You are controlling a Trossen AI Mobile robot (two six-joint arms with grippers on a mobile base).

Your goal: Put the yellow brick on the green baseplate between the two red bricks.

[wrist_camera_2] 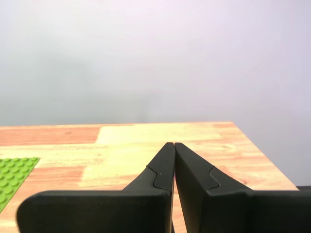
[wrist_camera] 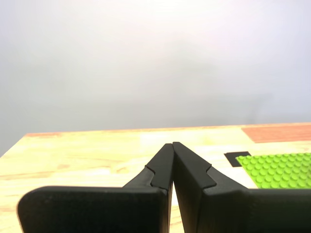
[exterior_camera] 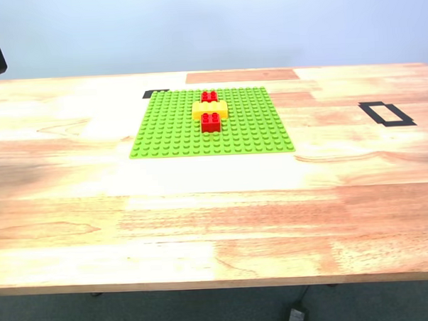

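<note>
yellow brick (exterior_camera: 210, 110) on green baseplate (exterior_camera: 170, 130) between two red bricks (exterior_camera: 211, 121), partly hidden by the near one, my first gripper (wrist_camera: 172, 144) and my second gripper (wrist_camera_2: 174, 144) fingers both pressed closed, empty

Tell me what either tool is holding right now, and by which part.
Nothing: my first gripper and my second gripper are both shut on nothing.

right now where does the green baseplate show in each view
Exterior view: the green baseplate lies mid-table, toward the far edge, carrying the bricks.
First wrist view: only a corner shows, beyond my shut first gripper.
Second wrist view: a corner beside my shut second gripper.
Shared landmark: the wooden table.
</note>
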